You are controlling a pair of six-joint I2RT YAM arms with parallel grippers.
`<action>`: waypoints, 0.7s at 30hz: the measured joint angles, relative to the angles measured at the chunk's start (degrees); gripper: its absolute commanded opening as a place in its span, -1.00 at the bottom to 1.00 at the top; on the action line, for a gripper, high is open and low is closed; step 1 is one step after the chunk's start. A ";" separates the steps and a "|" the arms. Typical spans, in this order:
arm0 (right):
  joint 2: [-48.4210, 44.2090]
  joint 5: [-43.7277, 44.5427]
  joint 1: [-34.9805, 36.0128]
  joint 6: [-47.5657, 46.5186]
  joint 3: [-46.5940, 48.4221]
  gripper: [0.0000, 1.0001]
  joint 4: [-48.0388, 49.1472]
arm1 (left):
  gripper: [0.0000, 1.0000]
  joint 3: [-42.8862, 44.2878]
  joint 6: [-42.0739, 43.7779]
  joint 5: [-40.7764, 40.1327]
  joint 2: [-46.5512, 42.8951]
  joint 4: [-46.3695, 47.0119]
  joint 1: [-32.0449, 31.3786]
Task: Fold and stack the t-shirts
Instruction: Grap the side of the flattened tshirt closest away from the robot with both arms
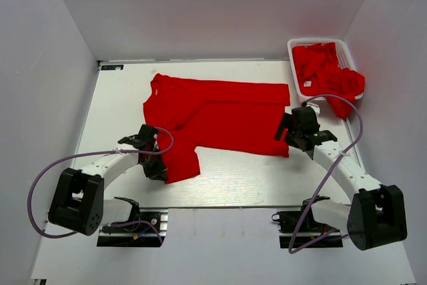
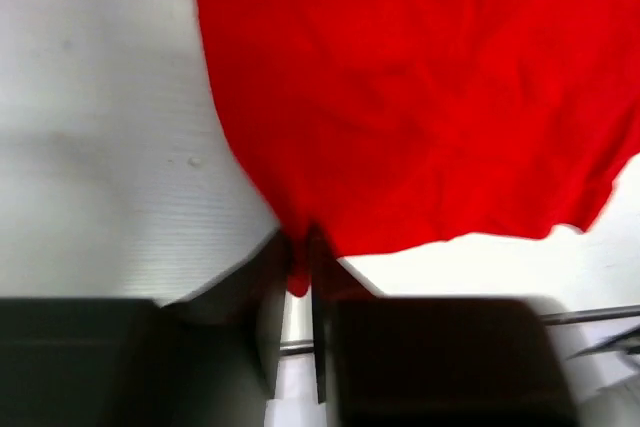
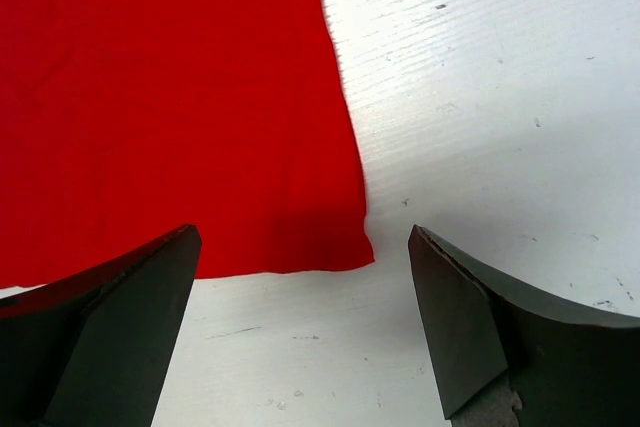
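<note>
While white walls [image 1: 47, 65] enclose the white table [image 1: 240, 181], left claw [image 2: 297, 252] pinching t-shirt [image 1: 220, 115] hem, right claw [image 3: 302, 237] spread, empty.

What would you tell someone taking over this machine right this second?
Left hand: shut, pinching the near edge of the red t-shirt spread on the table.
Right hand: open, over that shirt's near right corner, holding nothing.
More red shirts lie bunched in the white basket at the far right, some draped over its rim.
Done: no stack in view.
Left: fold this shirt, then the basket's, and stack them.
</note>
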 measured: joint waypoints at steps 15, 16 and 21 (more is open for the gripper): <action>0.28 -1.44 -0.24 2.73 -2.23 0.81 -1.46 | -1.00 0.50 1.70 -0.13 -1.18 0.57 -1.44; 0.52 -2.08 -0.24 3.15 -2.67 0.81 -1.46 | -1.00 0.81 1.90 -0.02 -1.20 0.46 -1.44; 2.36 -4.09 -0.22 5.38 -4.76 0.81 -1.14 | -1.00 1.68 2.51 1.46 -1.25 0.44 -1.44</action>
